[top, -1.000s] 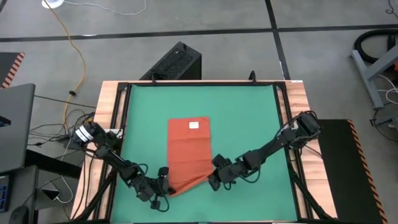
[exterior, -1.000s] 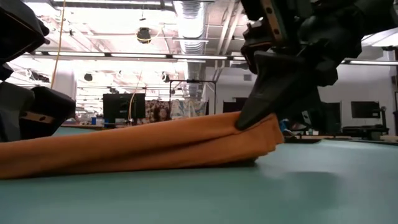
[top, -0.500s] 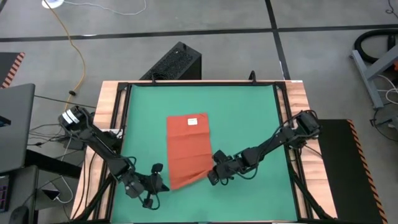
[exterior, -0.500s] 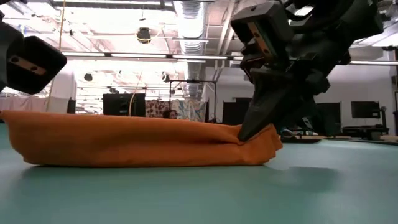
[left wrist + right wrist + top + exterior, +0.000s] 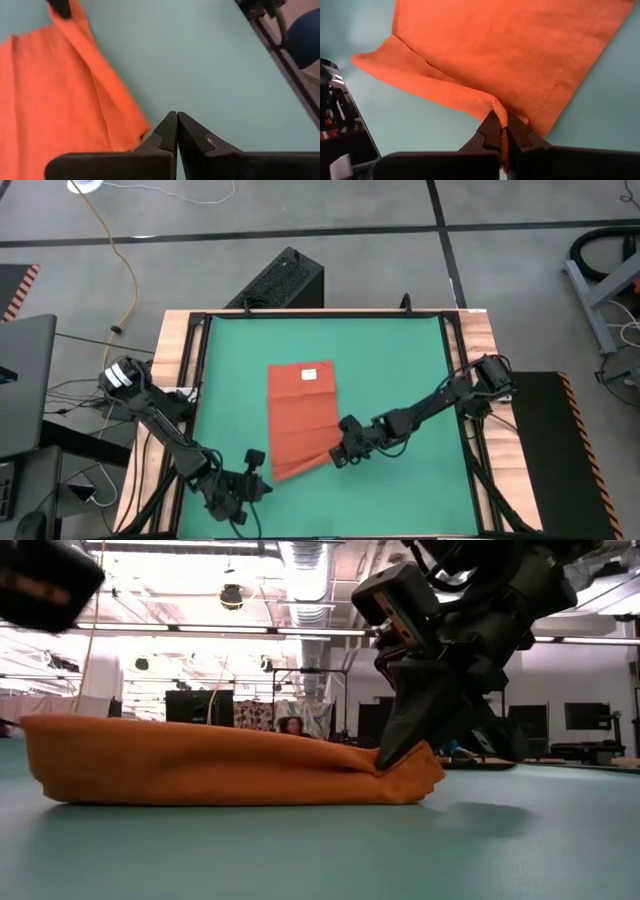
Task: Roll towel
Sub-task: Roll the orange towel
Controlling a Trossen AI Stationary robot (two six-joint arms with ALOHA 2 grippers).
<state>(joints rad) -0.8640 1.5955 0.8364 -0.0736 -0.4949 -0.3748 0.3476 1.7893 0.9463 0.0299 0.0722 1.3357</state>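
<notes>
the towel [image 5: 303, 420] lies on the green mat [image 5: 400, 370] that covers the counter, flat along most of its length, white tag [image 5: 310, 376] at the far end. only the near end is turned up: the low view shows a short fold standing at that edge, no full turn yet. the right gripper [image 5: 343, 457] sits at the towel's near right corner, its jaws pinching a ridge of cloth, plain in the right wrist view. the left gripper [image 5: 247, 486] is off the cloth, just beside the near left corner, jaws pressed together on nothing. by my reading the roll is barely begun; nearly the whole length is left to wind toward the tag end, and the left corner needs taking up first.
</notes>
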